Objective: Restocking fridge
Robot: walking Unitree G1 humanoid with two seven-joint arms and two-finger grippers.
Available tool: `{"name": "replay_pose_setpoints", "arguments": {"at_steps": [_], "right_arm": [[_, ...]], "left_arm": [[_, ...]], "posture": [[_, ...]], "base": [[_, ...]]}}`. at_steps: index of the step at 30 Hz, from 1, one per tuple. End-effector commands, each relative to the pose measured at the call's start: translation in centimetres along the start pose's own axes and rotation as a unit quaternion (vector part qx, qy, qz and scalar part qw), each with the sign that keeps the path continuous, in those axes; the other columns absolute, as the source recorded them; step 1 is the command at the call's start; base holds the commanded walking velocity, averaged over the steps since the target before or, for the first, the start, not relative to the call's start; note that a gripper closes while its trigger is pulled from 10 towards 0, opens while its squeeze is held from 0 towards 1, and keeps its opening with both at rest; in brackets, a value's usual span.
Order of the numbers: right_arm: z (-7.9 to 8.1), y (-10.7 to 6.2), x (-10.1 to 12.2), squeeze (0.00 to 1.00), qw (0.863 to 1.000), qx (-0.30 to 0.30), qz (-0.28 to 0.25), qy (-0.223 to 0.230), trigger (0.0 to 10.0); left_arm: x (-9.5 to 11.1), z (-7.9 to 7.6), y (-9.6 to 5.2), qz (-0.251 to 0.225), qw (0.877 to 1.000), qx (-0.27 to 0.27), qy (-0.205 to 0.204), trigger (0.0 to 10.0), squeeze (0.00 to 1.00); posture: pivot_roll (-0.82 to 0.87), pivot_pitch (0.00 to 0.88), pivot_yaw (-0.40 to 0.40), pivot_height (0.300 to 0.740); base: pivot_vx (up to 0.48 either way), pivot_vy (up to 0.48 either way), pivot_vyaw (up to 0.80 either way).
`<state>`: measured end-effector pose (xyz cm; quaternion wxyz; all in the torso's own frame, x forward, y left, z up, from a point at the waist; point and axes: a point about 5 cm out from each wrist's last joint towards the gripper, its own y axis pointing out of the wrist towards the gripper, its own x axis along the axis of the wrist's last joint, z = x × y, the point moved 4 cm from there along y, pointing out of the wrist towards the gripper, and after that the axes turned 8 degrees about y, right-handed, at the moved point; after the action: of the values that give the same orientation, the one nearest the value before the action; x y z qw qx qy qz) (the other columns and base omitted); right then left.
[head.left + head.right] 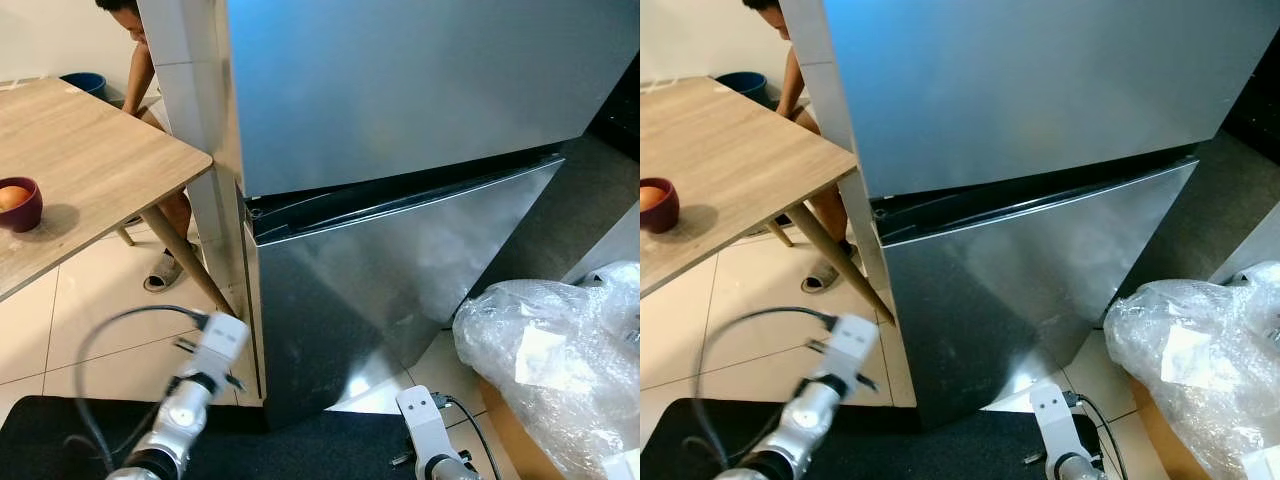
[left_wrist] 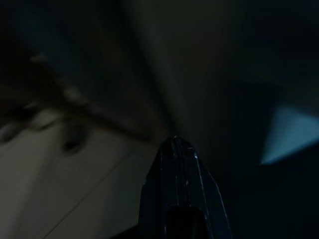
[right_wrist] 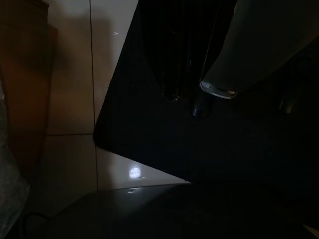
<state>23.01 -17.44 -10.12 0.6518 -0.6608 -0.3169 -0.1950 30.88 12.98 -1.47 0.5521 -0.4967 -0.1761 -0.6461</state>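
Head views: the fridge (image 1: 400,180), silver with two doors, stands directly ahead, upper door above a dark seam, lower door slightly open below it reaching down to the tiled floor (image 1: 90,300). A white pillar (image 1: 195,120) touches its left side. Left of that, a wooden table (image 1: 80,170) carries a dark red bowl (image 1: 18,203) near its left edge, with something orange inside. A person (image 1: 140,70) bends behind the table's far corner, sandalled foot on the tiles. A bundle of clear plastic wrap (image 1: 550,350) lies on the floor, right of the fridge. Both silver arms hang low above a black mat (image 1: 940,445).

Left wrist view: very dark and blurred. The left gripper (image 2: 180,164) shows its black fingers pressed together, holding nothing, pointing toward pale tiles.

Right wrist view: dark. The right gripper (image 3: 182,74) points at the mat's edge and tiles; whether its fingers are parted cannot be told.
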Motion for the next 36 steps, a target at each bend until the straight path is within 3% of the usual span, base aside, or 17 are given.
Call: {"name": "replay_pose_setpoints", "arguments": {"at_steps": [1, 9, 13, 14, 17, 18, 20, 22, 24, 25, 26, 27, 28, 30, 32, 33, 36], "right_arm": [[-0.1, -0.1, -0.4, 0.00, 1.000, -0.001, 0.009, 0.000, 10.0], [-0.3, -0.1, -0.3, 0.00, 1.000, -0.009, 0.005, 0.005, 10.0], [-0.4, -0.1, -0.4, 0.00, 1.000, -0.011, 0.006, 0.007, 10.0], [-0.6, -0.2, -0.7, 0.00, 1.000, -0.014, 0.007, 0.010, 10.0], [-0.7, -0.3, -1.0, 0.00, 1.000, -0.016, 0.010, 0.011, 10.0], [-0.7, -0.4, -1.3, 0.00, 1.000, -0.016, 0.014, 0.010, 10.0], [-0.7, -0.4, -1.4, 0.00, 1.000, -0.015, 0.016, 0.010, 10.0], [-0.5, -0.4, -1.6, 0.00, 1.000, -0.011, 0.020, 0.005, 10.0], [-0.5, -0.4, -1.6, 0.00, 1.000, -0.011, 0.020, 0.005, 10.0], [-0.3, -0.4, -1.7, 0.00, 1.000, -0.006, 0.024, -0.002, 10.0], [-0.2, -0.4, -1.8, 0.00, 1.000, -0.002, 0.025, -0.007, 10.0], [-0.2, -0.4, -1.8, 0.00, 1.000, -0.002, 0.025, -0.007, 10.0], [0.0, -0.4, -1.7, 0.00, 1.000, 0.001, 0.025, -0.011, 10.0], [0.0, -0.4, -1.5, 0.00, 1.000, 0.001, 0.023, -0.010, 10.0], [-0.1, -0.2, -1.2, 0.00, 1.000, 0.003, 0.020, -0.009, 10.0], [-0.1, -0.2, -1.2, 0.00, 1.000, 0.003, 0.020, -0.009, 10.0], [0.0, -0.2, -0.9, 0.00, 1.000, 0.010, 0.018, -0.016, 10.0]], "left_arm": [[1.0, -1.4, 0.4, -0.021, 0.999, -0.037, 0.028, 10.0, 0.00], [7.1, -0.5, 3.4, -0.095, 0.992, -0.031, 0.072, 10.0, 0.00], [7.5, -0.2, 3.6, -0.100, 0.991, -0.025, 0.080, 10.0, 0.00], [7.3, 1.4, 3.7, -0.088, 0.991, 0.006, 0.097, 10.0, 0.00], [6.5, 2.9, 3.6, -0.066, 0.990, 0.042, 0.116, 10.0, 0.00], [4.6, 4.2, 2.9, -0.029, 0.988, 0.084, 0.125, 10.0, 0.00], [3.7, 4.6, 2.5, -0.013, 0.988, 0.096, 0.124, 10.0, 0.00], [0.1, 2.4, 1.1, 0.041, 0.994, 0.050, 0.092, 10.0, 0.00], [0.1, 2.4, 1.1, 0.041, 0.994, 0.050, 0.092, 10.0, 0.00], [-2.8, -1.3, -0.6, 0.079, 0.994, -0.034, 0.061, 10.0, 0.00], [-4.6, -3.7, -2.0, 0.108, 0.990, -0.085, 0.037, 10.0, 0.00], [-4.6, -3.7, -2.0, 0.108, 0.990, -0.085, 0.037, 10.0, 0.00], [-7.4, -6.6, -4.4, 0.161, 0.977, -0.137, 0.009, 10.0, 0.00], [-8.5, -7.1, -5.4, 0.188, 0.974, -0.129, -0.005, 10.0, 0.00], [-10.8, -6.7, -7.2, 0.253, 0.964, -0.063, -0.060, 10.0, 0.00], [-10.8, -6.7, -7.2, 0.253, 0.964, -0.063, -0.060, 10.0, 0.00], [-12.4, -5.9, -8.5, 0.293, 0.948, 0.006, -0.122, 10.0, 0.00]], "posture": [[-0.08, 0.096, -0.034, 0.740], [-0.10, 0.097, -0.019, 0.740], [-0.10, 0.098, -0.017, 0.740], [-0.10, 0.098, -0.014, 0.740], [-0.10, 0.101, -0.013, 0.740], [-0.09, 0.101, -0.015, 0.740], [-0.09, 0.101, -0.015, 0.740], [-0.09, 0.101, -0.024, 0.740], [-0.09, 0.101, -0.024, 0.740], [-0.08, 0.101, -0.029, 0.740], [-0.08, 0.103, -0.032, 0.740], [-0.08, 0.103, -0.032, 0.740], [-0.08, 0.103, -0.035, 0.740], [-0.08, 0.104, -0.040, 0.740], [-0.08, 0.102, -0.046, 0.740], [-0.08, 0.102, -0.046, 0.740], [-0.07, 0.099, -0.049, 0.740]], "base": [[0.000, 0.000, 0.00], [0.000, 0.000, 0.00], [0.000, 0.000, 0.00], [0.000, 0.000, 0.00], [0.000, 0.000, 0.00], [0.000, 0.000, 0.00], [0.000, 0.000, 0.00], [0.000, 0.000, 0.00], [0.000, 0.000, 0.00], [0.000, 0.000, 0.00], [0.000, 0.000, 0.00], [0.000, 0.000, 0.00], [0.000, 0.000, 0.00], [0.000, 0.000, 0.00], [0.000, 0.000, 0.00], [0.000, 0.000, 0.00], [0.000, 0.000, 0.00]]}}
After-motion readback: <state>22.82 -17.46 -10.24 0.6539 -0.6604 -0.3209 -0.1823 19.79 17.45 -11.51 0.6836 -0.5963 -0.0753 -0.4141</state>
